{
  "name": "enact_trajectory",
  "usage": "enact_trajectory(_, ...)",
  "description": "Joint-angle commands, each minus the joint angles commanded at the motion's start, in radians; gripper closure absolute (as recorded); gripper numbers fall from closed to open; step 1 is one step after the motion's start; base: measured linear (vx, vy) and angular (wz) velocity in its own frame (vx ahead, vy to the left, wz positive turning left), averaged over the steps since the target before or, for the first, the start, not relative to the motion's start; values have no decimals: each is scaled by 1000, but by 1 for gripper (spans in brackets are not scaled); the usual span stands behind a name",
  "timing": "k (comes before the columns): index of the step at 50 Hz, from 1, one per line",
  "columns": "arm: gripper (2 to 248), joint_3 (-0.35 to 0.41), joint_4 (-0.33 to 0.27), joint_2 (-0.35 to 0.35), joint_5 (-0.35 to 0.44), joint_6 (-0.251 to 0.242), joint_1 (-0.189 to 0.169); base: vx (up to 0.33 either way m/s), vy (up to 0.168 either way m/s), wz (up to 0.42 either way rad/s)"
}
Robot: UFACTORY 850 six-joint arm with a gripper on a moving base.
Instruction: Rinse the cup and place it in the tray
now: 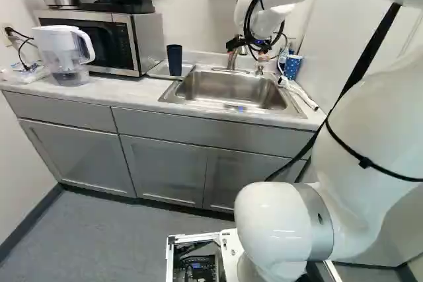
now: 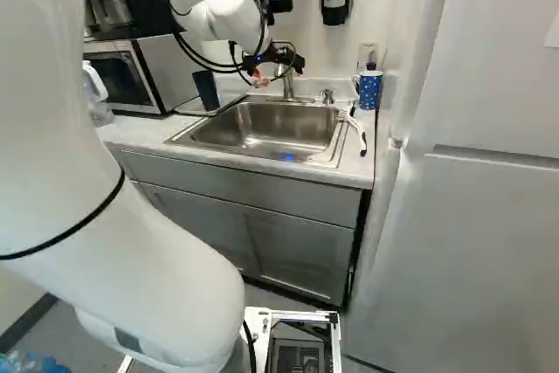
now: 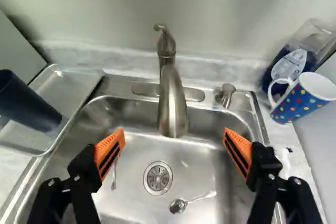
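The claw (image 2: 274,65) is released, fingers spread wide above the sink (image 3: 134,150), the faucet (image 3: 172,103) just ahead. Off to its left, the dark cup (image 3: 26,103) stands upright in the tray (image 3: 80,85); off to its right is the spotted mug (image 3: 300,102).

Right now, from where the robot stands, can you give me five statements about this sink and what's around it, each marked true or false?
1. The dark cup is in the tray. True.
2. The dotted mug lies in the sink. False: the mug stands on the counter beside it.
3. A spoon lies near the drain. True.
4. The gripper holds a cup. False: the gripper is open and empty.
5. The faucet reaches over the sink. True.
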Motion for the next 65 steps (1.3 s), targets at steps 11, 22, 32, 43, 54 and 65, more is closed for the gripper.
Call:
enact_trajectory(11, 3, 11, 0, 11, -116, 0, -1, 0, 0, 0)
enact_trajectory(22, 3, 11, 0, 12, -231, 0, -1, 0, 0, 0)
enact_trajectory(32, 3, 11, 0, 12, -259, 0, -1, 0, 0, 0)
enact_trajectory(43, 3, 11, 0, 12, -259, 0, -1, 0, 0, 0)
enact_trajectory(54, 3, 11, 0, 12, -259, 0, -1, 0, 0, 0)
enact_trajectory(65, 3, 11, 0, 12, -259, 0, -1, 0, 0, 0)
